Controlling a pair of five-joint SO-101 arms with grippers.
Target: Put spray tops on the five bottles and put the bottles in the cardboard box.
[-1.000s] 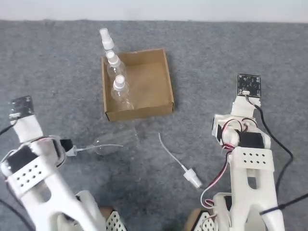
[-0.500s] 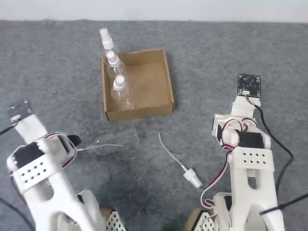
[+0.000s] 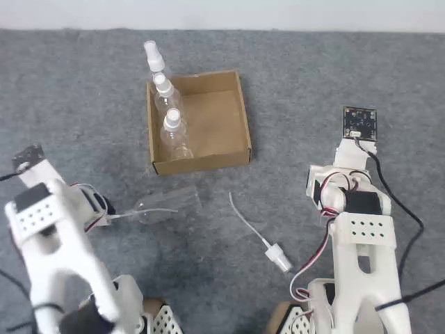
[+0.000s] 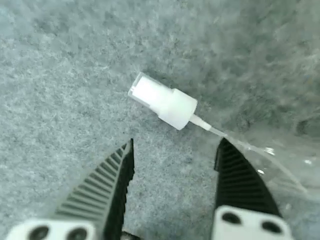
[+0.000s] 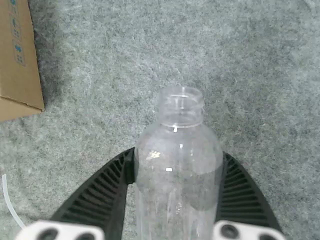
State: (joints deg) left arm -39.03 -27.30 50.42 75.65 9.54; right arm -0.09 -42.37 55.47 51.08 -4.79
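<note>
Left arm (image 3: 55,236) has come down a little, my left gripper (image 4: 175,145) spread over the spray top (image 4: 165,106) lying on carpet (image 4: 65,65), tube trailing into the tipped bottle (image 3: 169,204), while my right gripper (image 5: 177,162) clamps an uncapped bottle (image 5: 178,125), neck pointing away.

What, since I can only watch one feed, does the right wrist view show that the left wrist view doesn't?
Only the right wrist view: an uncapped bottle gripped between the right arm's fingers, and a corner of the cardboard box.
Only the left wrist view: a white spray top lying on its side, its tube leading into a lying bottle, with the left arm's fingers open just short of it.
Both: grey carpet and black ribbed fingers.
</note>
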